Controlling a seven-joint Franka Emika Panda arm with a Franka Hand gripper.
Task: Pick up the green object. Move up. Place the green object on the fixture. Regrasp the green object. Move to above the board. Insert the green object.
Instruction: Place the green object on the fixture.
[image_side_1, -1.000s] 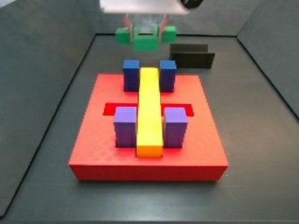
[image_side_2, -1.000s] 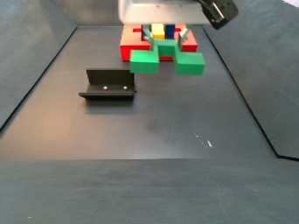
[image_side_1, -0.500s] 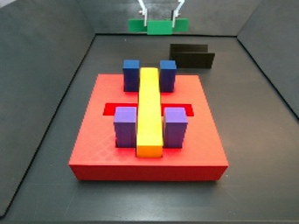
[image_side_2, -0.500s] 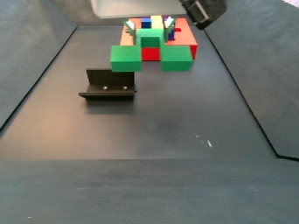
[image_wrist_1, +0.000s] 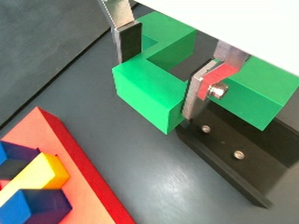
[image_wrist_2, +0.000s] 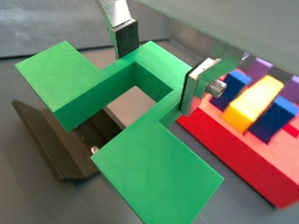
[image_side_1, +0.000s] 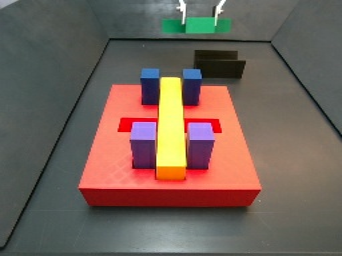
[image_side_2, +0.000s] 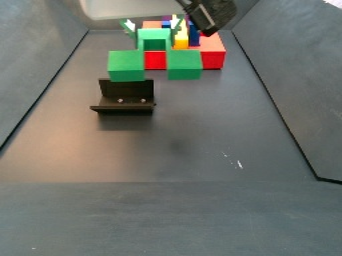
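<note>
The green object (image_side_2: 150, 62) is a bright green notched block held in the air by my gripper (image_side_2: 158, 34), just above the black fixture (image_side_2: 123, 97). In both wrist views the silver fingers (image_wrist_1: 205, 86) (image_wrist_2: 198, 80) press on the two sides of its narrow middle part, and its two thick ends (image_wrist_1: 149, 92) (image_wrist_2: 70, 77) stick out. My gripper (image_wrist_1: 166, 66) (image_wrist_2: 163, 61) is shut on it. The fixture (image_wrist_1: 239, 157) (image_wrist_2: 52, 144) lies right below the block. In a side view the block (image_side_1: 197, 27) hangs high at the far end, beyond the fixture (image_side_1: 219, 64). The red board (image_side_1: 118, 170) lies nearer.
The board (image_side_2: 211, 52) carries a long yellow bar (image_side_1: 171, 125), two blue blocks (image_side_1: 150, 80) and two purple blocks (image_side_1: 142, 143). Its corner shows in both wrist views (image_wrist_1: 70, 179) (image_wrist_2: 251, 166). Dark sloping walls (image_side_1: 54, 110) enclose the grey floor (image_side_2: 187, 150).
My gripper has carried the green object away from the board toward the fixture, and it now hangs over the fixture. The board and its blocks have not moved.
</note>
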